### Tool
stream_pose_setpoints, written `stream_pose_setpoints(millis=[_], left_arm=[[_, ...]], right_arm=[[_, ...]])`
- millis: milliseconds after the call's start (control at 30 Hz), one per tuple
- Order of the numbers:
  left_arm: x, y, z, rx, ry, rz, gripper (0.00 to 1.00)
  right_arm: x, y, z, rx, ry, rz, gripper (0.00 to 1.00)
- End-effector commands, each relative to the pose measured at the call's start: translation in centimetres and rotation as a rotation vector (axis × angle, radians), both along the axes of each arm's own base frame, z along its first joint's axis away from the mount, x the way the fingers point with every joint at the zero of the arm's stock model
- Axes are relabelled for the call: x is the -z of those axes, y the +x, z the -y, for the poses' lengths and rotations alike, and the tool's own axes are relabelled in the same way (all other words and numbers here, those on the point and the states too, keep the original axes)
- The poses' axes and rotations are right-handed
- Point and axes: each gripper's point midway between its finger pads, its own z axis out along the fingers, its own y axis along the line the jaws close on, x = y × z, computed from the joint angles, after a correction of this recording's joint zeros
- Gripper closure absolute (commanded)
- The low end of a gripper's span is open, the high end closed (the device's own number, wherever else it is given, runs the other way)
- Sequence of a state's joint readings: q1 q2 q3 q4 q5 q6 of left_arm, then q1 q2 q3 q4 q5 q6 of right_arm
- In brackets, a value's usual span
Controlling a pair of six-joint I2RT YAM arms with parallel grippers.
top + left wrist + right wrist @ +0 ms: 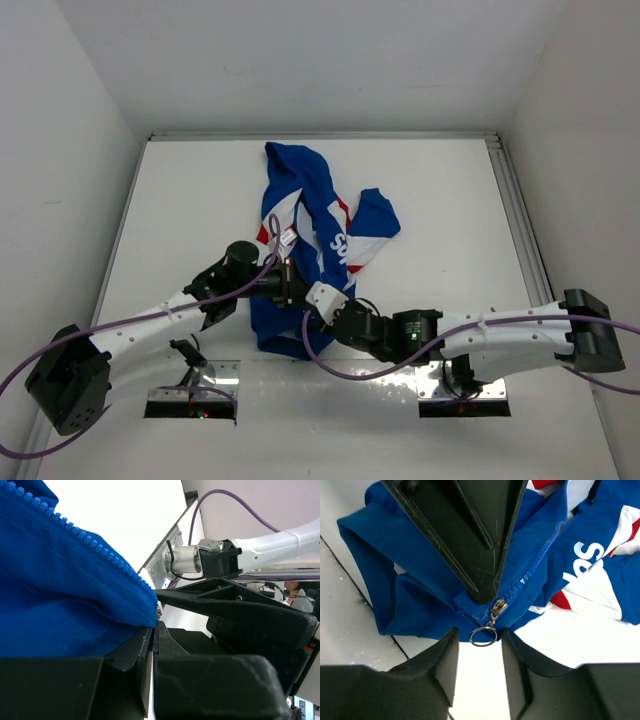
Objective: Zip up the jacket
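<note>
The right pincer is spread, and the zipper's ring pull lies in the gap between its fingertips. Just beyond it, the left pincer is pressed together on the jacket at the blue bottom corner, close beside the slider. A row of zipper teeth runs along the fabric edge away from that grip. The jacket lies crumpled in the middle of the white table — stretching from the pincers toward the far edge.
</note>
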State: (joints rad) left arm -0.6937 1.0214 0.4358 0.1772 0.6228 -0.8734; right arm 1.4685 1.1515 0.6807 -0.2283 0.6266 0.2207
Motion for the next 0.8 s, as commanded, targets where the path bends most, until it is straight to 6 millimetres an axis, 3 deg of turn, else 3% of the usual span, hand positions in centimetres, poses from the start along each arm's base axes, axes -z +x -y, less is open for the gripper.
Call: stream_pose_setpoints(millis=[0,233,367,767], left_arm=[[-2.3,0.7,0.6,0.008,-0.061,0.060,1.00],[-2.3,0.7,0.4,0.007,-0.050,0.067,1.00],[-1.7,0.5,0.1,0.004,-0.031,0.059,1.00],[-0.7,0.1,-0.6,0.004,0.019,0.069,1.00]], right_arm=[[-1.3,0.3,-1.0,0.015,0.066,0.025,0.62],[-1.9,0.8,-0.6,0.049,0.089,0.045,0.79],[-2.2,0.8,-0.4,0.053,0.088,0.040,0.97],[-2.9,0.1,-0.3,0.019,0.083,0.011,1.00]])
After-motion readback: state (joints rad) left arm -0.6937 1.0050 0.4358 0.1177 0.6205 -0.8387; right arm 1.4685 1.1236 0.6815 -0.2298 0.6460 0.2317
